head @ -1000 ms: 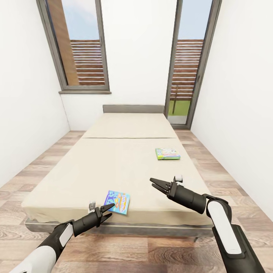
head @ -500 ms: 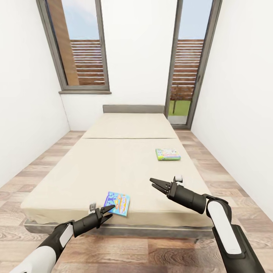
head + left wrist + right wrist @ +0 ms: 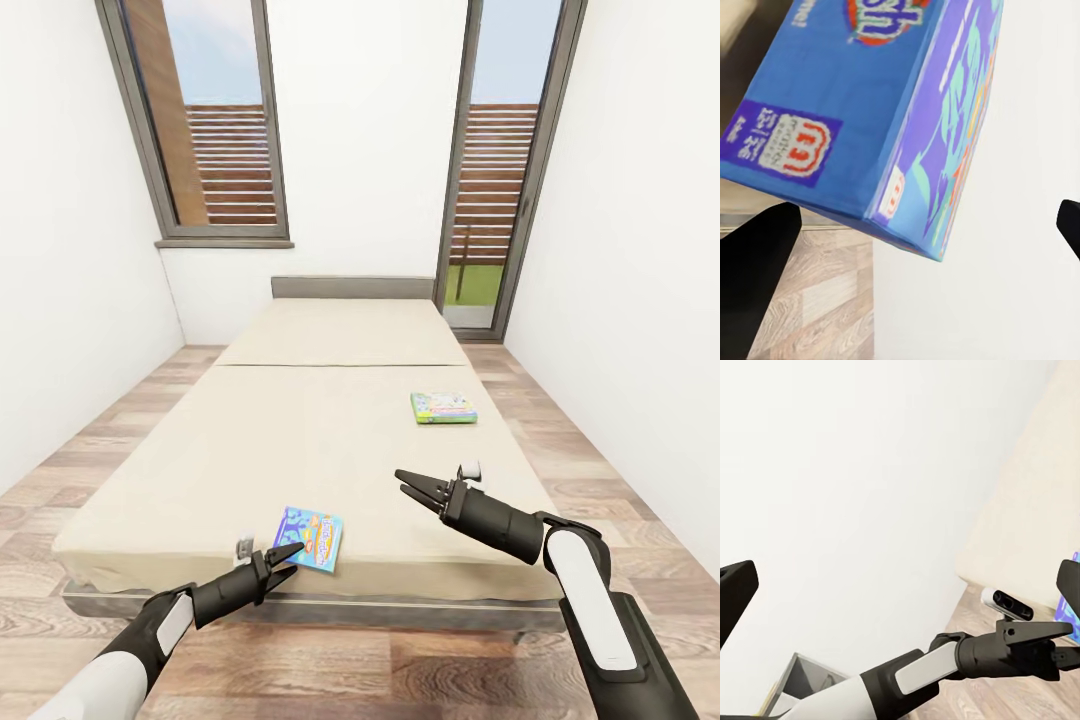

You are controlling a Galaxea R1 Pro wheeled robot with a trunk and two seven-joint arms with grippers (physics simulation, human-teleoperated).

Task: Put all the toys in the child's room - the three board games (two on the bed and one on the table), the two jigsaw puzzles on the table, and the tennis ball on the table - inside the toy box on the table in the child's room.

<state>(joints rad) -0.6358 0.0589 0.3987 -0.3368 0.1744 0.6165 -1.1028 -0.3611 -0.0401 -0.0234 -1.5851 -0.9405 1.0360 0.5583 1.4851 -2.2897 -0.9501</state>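
**Robot closes in on first game at the foot of the bed**

The left tool (image 3: 283, 561) hovers with its jaws parted at the near corner of the blue board game (image 3: 310, 536), which lies flat on the bed (image 3: 330, 430) close to its foot edge, on the side toward the window (image 3: 205, 120). In the left wrist view the box's blue cover (image 3: 855, 97) looms large between the two dark fingertips (image 3: 757, 277), which stand well apart and do not touch it. The right tool (image 3: 410, 487) hangs released and empty above the bed, between the blue game and the green-and-white board game (image 3: 442, 406), which rests flat farther up the bed on the side toward the glass door (image 3: 500, 170).

The box is thin and lies flush on a soft mattress, so the likely trouble is the approach angle: a lower finger that fails to get under the edge could push the game along the bed instead of pinching it. A shove toward the foot edge could tip it onto the wooden floor (image 3: 400, 670). A grip on the corner alone may let the box swing or slip once lifted.
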